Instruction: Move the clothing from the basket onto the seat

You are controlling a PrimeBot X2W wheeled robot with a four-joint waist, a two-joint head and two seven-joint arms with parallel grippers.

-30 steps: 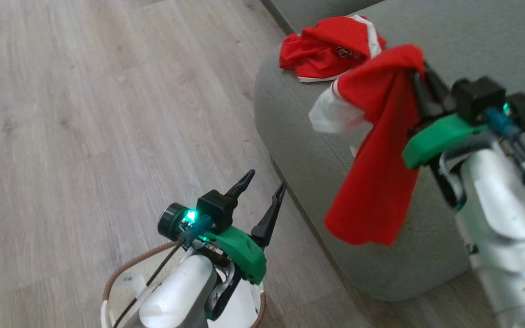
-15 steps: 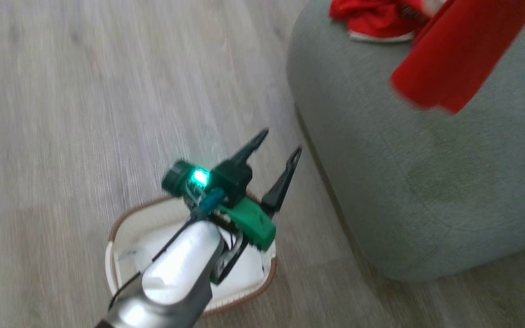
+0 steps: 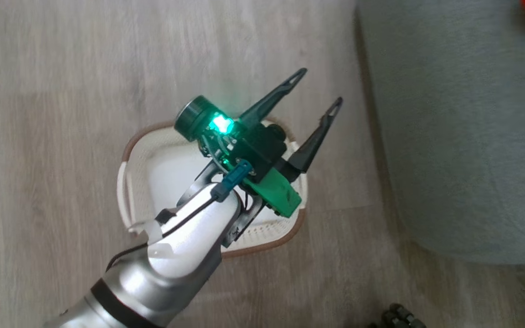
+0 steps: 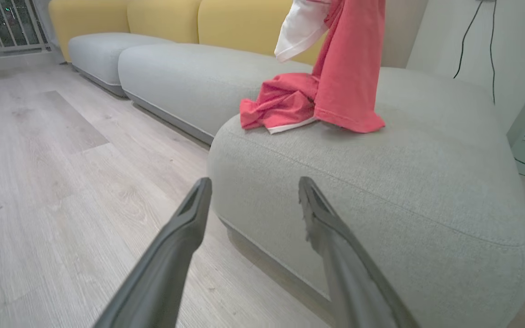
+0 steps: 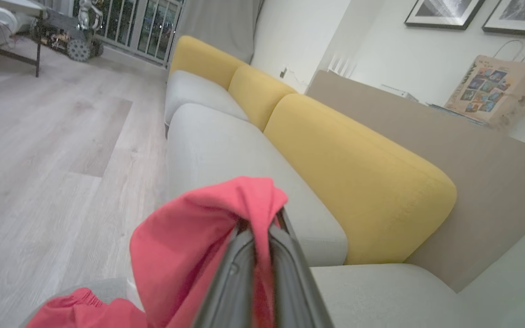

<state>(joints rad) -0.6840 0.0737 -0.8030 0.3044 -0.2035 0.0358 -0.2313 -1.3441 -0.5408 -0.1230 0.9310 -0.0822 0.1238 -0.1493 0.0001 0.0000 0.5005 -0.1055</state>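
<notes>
Left gripper (image 3: 319, 86) hovers above the basket (image 3: 271, 233), fingers spread, holding nothing. Right gripper (image 5: 262, 230) is pinched shut on red clothing (image 4: 349, 68), which hangs over the seat (image 4: 381, 173). A second red piece (image 4: 276, 102) lies crumpled on the seat.

Head view down over basket (image 3: 125, 182); wrist views level, both sharing seat (image 4: 381, 182)

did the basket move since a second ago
No. The head camera shifted, not the basket: it keeps the same gap from the seat corner.
</notes>
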